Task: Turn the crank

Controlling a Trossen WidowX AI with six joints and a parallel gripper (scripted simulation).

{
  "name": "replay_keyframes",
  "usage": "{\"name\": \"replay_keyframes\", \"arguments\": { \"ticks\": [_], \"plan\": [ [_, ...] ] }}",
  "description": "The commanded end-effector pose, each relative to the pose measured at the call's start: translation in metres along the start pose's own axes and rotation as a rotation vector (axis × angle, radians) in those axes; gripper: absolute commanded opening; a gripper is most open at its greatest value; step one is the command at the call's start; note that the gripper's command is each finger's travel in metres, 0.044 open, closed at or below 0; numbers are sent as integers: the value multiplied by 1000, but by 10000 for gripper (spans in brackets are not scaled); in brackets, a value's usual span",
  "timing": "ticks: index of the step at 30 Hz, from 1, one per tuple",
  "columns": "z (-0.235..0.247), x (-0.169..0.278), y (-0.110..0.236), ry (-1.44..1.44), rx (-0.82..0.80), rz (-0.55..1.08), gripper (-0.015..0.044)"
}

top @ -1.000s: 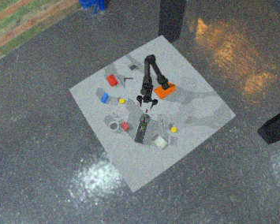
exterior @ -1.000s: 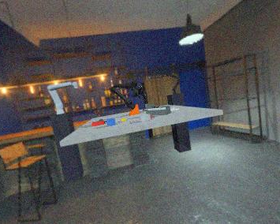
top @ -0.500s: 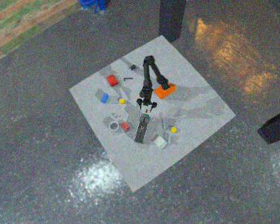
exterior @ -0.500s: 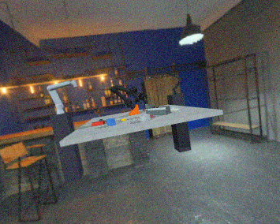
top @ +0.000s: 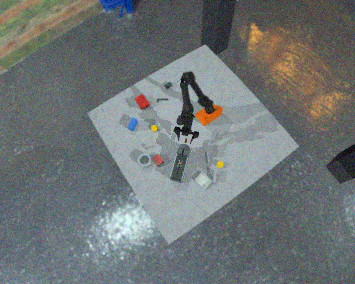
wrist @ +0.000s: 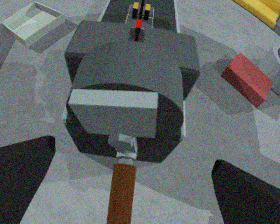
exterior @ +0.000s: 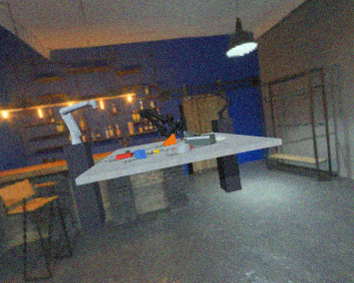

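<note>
Arm colour: we see black along the whole arm (top: 186, 102) (exterior: 160, 122), with no second colour we can pick out.
Arm shape: we make out slim, straight links between chunkier, rounded joints.
Fingers: our two fingers look matte black in the wrist view, broad and wedge-like, with smooth faces and blunt, slightly rounded tips.
Fine markings: too small and grainy for us to read.
</note>
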State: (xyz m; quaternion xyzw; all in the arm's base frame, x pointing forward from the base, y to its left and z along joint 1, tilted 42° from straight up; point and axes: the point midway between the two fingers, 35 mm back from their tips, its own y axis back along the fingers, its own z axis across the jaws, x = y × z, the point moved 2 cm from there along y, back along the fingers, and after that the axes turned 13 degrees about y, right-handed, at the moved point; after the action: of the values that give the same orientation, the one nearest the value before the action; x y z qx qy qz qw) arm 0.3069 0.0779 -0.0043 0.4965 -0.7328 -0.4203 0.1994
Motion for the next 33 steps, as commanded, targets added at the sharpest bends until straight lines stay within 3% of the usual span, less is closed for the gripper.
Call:
{"name": "replay_keyframes", "arguments": {
  "ticks": [1,33],
  "plan": [
    [5,9,-7,10,-15,13,440],
    [14,45,-40,12,-13,15,440]
  ]
}}
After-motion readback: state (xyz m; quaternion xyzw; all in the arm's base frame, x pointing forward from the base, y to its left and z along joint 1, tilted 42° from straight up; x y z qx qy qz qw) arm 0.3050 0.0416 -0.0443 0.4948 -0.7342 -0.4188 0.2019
